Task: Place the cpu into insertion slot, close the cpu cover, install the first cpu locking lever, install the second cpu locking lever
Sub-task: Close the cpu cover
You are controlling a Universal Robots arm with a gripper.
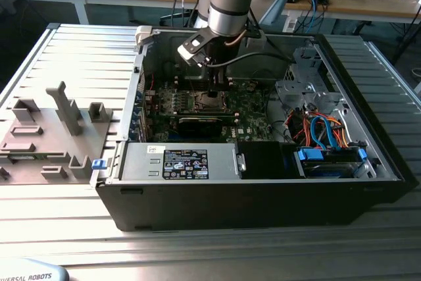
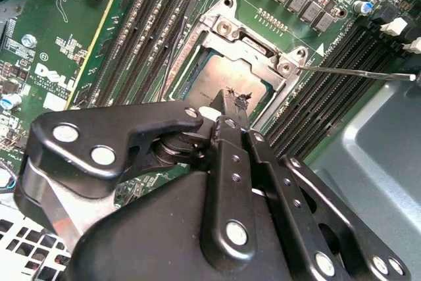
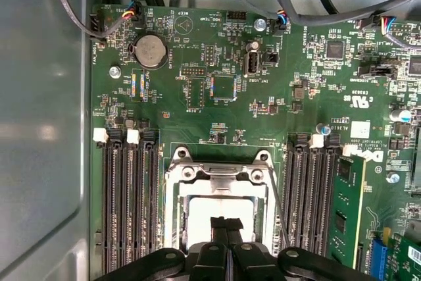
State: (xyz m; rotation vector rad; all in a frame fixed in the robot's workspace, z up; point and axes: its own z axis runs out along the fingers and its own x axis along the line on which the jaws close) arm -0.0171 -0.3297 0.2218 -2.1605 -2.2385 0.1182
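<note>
Pincer [image 3: 227, 222] pressed together over cpu [image 3: 199, 218] under lowered cpu cover [image 3: 220, 185]; white label [image 3: 360, 129] on board [image 3: 177, 126].

Open black computer case [image 1: 263, 202] lying on a ribbed metal table [image 1: 79, 51], with a grey fixture plate [image 1: 39, 143] of upright pegs just beside the case's wall on the exterior view's left. Along the case's near edge sit a labelled power supply [image 1: 177, 161] and a bundle of blue and orange cables [image 1: 325, 129]. On the green circuit board [image 3: 197, 120], a coin cell [image 3: 150, 51] sits near a corner; black memory slots [image 3: 128, 208] run in parallel, with a green module [image 3: 346, 208] alongside.
</note>
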